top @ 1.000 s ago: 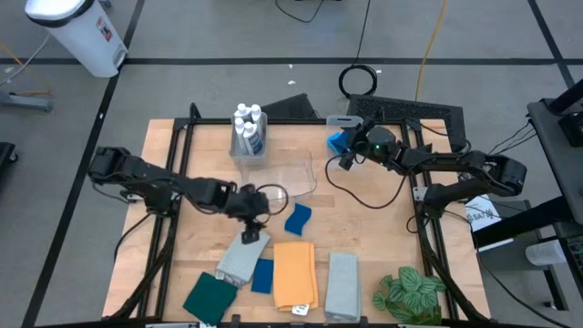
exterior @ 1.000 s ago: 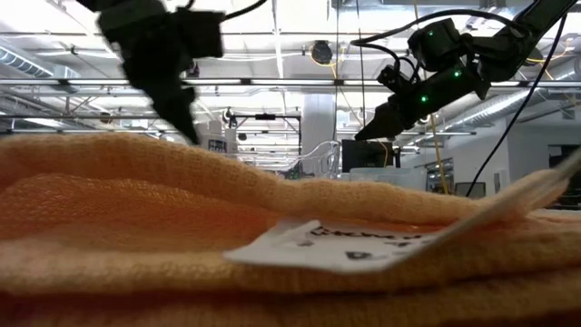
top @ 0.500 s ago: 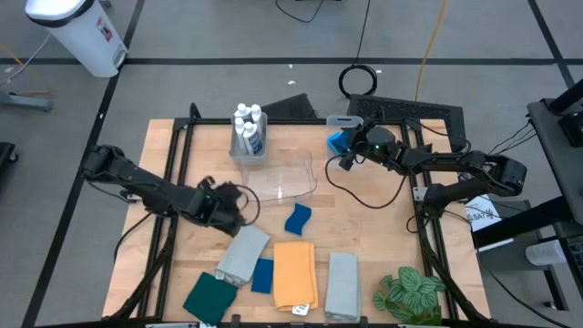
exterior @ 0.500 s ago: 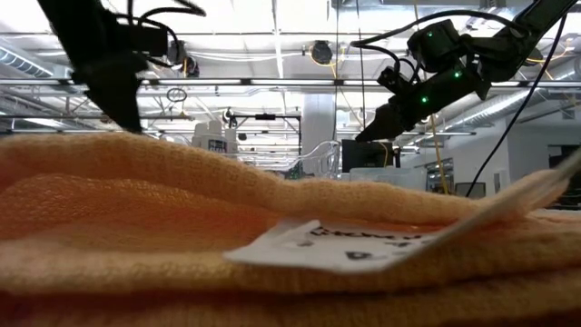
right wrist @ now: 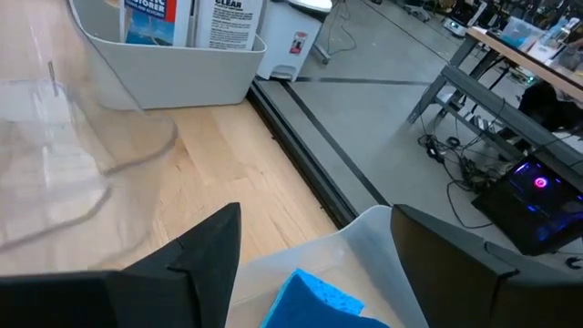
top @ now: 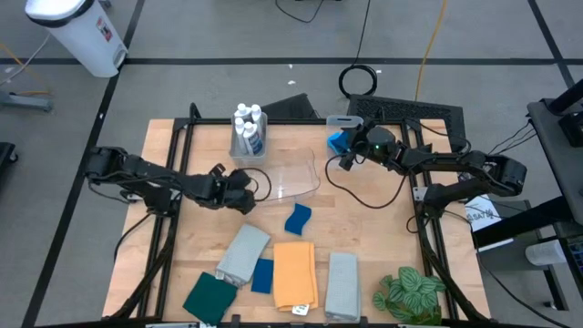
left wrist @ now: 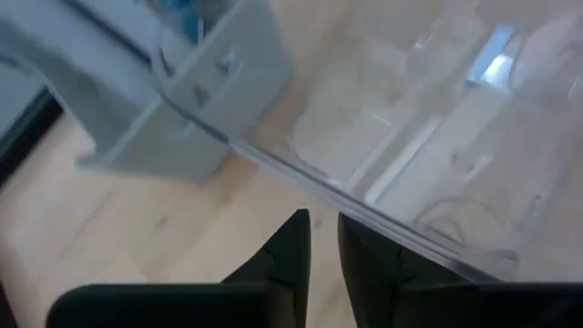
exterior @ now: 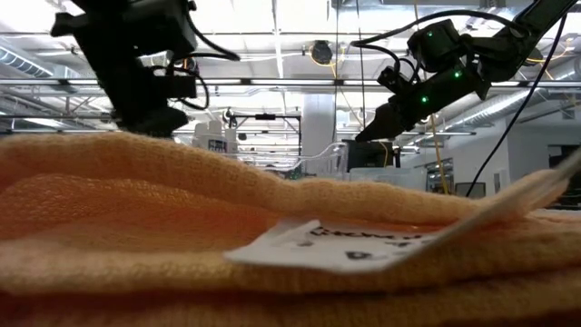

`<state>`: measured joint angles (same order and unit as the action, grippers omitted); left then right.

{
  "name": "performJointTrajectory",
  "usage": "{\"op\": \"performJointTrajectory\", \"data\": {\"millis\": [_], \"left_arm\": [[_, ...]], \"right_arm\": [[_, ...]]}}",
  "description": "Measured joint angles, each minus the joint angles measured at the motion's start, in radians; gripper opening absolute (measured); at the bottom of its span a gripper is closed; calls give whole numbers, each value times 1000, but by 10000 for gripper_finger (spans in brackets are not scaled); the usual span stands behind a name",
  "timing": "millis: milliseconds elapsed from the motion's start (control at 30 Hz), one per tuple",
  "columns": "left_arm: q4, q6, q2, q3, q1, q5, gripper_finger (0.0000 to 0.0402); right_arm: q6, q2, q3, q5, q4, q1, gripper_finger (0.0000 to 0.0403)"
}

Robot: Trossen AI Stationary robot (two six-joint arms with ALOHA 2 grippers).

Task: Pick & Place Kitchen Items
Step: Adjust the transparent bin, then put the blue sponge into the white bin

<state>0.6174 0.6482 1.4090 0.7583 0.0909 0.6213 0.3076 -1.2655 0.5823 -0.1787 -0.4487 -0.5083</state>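
Observation:
My left gripper [top: 253, 187] [left wrist: 323, 239] stands at the left rim of the clear bin [top: 291, 175] [left wrist: 437, 155], its fingers together but for a slit, nothing between them. White bottles [top: 248, 123] stand in the grey bin [left wrist: 182, 100]. One blue sponge [top: 298, 219] lies on the table. Another blue sponge [right wrist: 314, 301] lies in a small pale bin [right wrist: 364, 228] below my open right gripper [top: 346, 162] [right wrist: 319, 255]. A grey cloth [top: 244, 253], blue cloth [top: 263, 275], orange cloth [top: 294, 273], second grey cloth [top: 342, 284] and dark green cloth [top: 209, 297] lie flat along the near edge. My left gripper's fingertips [left wrist: 351, 228] stand right at the clear bin's rim [left wrist: 273, 162], slanting down from the table's left. Whether they touch the rim I cannot tell.
A green leafy plant [top: 410, 293] stands at the near right corner. The orange cloth [exterior: 182, 209] fills the foreground of the low view. Bare wood shows between the clear bin and the row of cloths.
My left gripper has left the far end of the grey cloth, swung toward the table's left, then gone toward the far edge to the clear bin's left rim, turning as it went. The grey cloth lies where it was.

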Motion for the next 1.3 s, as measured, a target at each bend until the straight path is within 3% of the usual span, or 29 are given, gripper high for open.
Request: {"op": "performJointTrajectory", "data": {"millis": [167,533,733,867,1033,1200,1300], "left_arm": [[-107,-140,0,0,-49,5,46],[-285,-293,0,1,-160,9,40],[-238,-312,-38,30,-186,13,40],[-198,-308,-113,87,-152,3,40],[-366,-359,-178,109,-54,-240,40],[-719,-557,-88,91,101,-361,39],[-791,-568,19,113,161,-360,31]], "right_arm": [[0,0,0,0,-12,0,254],[-10,0,0,0,3,0,254],[0,0,0,0,-4,0,254],[3,0,0,-1,-4,0,254],[-5,0,0,-2,-3,0,254],[-7,0,0,-2,-3,0,254],[-7,0,0,-1,-3,0,254]]}}
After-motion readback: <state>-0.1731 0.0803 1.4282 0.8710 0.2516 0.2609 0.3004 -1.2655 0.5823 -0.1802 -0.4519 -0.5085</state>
